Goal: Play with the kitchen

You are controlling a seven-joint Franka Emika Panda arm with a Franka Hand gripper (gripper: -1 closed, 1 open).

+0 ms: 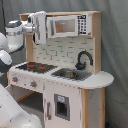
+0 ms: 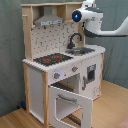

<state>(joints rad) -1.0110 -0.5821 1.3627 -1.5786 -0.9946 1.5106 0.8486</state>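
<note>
Pale wood and white panels made up the kitchen [image 1: 65,75], which stood upright on the floor and filled the middle of both exterior views, its long axis vertical. In the second exterior view its oven door [image 2: 70,100] hung open toward the near side, below the black hob [image 2: 52,59] with red rings; the sink [image 2: 82,50] and black faucet [image 2: 75,39] sat on the second exterior view's right of the hob, with the grey hood [image 2: 49,20] above. The gripper [image 1: 40,26] was held high, level with the kitchen's upper shelf, in front of the upper cabinet near the microwave panel [image 1: 67,25] in the first exterior view; in the second exterior view the same gripper [image 2: 86,17] hovered above the sink and faucet. Whether it was spread or pressed together could not be told, and nothing showed in its grasp. The relation that mattered was vertical: the hob, sink and faucet all lay below the gripper, so any touch on them likely called for a descent, the faucet probably nearest.
</note>
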